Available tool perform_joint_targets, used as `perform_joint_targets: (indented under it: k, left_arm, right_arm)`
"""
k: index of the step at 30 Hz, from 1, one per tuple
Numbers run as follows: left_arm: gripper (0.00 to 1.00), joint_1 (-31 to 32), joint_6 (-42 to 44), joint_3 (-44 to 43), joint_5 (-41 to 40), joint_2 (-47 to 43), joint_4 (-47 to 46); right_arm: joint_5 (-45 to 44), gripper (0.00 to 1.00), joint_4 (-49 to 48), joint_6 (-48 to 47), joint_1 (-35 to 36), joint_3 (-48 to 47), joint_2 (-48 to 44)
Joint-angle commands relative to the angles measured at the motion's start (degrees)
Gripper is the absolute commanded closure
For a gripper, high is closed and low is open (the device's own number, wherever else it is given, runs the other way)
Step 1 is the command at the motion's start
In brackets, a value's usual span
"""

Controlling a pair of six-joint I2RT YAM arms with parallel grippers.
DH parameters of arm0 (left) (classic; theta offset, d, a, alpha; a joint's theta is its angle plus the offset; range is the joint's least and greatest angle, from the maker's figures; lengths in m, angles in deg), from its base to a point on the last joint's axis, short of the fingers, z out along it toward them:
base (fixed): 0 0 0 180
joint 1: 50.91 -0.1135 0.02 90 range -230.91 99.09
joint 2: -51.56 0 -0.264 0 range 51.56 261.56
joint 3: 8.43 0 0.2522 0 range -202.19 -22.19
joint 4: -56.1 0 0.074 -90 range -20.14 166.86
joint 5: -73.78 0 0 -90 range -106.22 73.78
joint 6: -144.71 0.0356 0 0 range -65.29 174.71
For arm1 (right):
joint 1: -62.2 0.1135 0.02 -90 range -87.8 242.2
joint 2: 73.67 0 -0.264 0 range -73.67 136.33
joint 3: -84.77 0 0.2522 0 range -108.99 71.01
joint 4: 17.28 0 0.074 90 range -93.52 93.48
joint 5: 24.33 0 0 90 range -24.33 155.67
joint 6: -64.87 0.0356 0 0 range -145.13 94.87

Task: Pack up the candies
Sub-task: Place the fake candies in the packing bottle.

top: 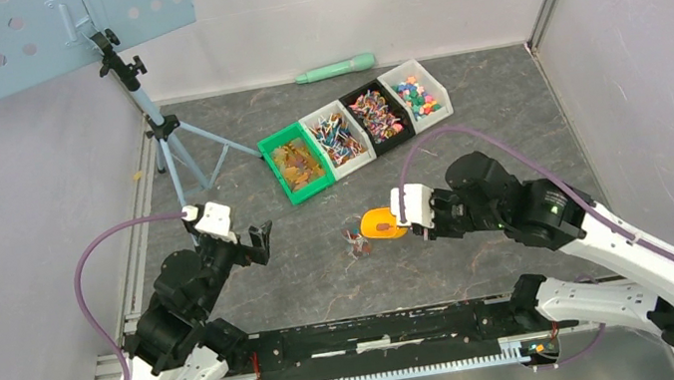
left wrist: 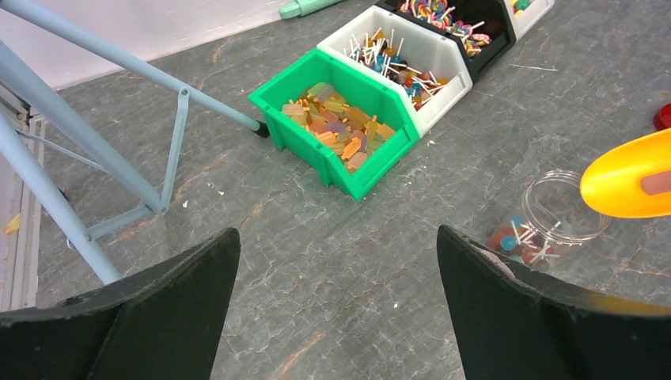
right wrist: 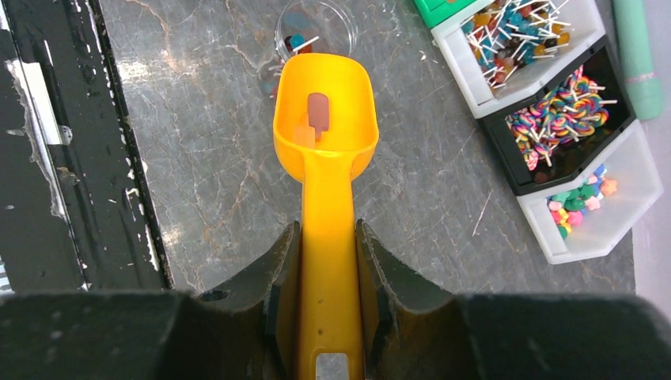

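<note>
My right gripper (right wrist: 326, 231) is shut on the handle of the yellow scoop (right wrist: 324, 119). The scoop's bowl holds two candies (right wrist: 317, 113), one pink and one orange. Its tip hangs just at the rim of a clear jar (right wrist: 315, 32) that stands on the table with a few candies inside. In the top view the scoop (top: 381, 224) is right of the jar (top: 357, 240). My left gripper (left wrist: 336, 237) is open and empty, above the bare table to the left of the jar (left wrist: 554, 218). More candies fill four bins at the back.
A green bin (top: 297, 163), a white bin (top: 338, 137), a black bin (top: 377, 111) and another white bin (top: 415, 91) stand in a row at the back. A tripod stand (top: 166, 135) is at the back left. A mint-green tube (top: 335, 68) lies by the wall. A red lid (left wrist: 663, 117) shows at the right edge.
</note>
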Motion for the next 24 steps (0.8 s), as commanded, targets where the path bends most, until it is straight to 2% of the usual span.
perform_joint_targets:
  k: [1, 24]
  left_arm:
    - [0.0, -0.27, 0.84, -0.32, 0.31, -0.92, -0.65]
    - [0.0, -0.24, 0.84, -0.33, 1.17, -1.93, -0.76]
  right_arm:
    - [-0.62, 1.0, 0.66, 1.63, 0.01, -5.28, 1.96]
    - [-3.94, 1.0, 8.44, 7.7, 1.11, -13.24, 9.51]
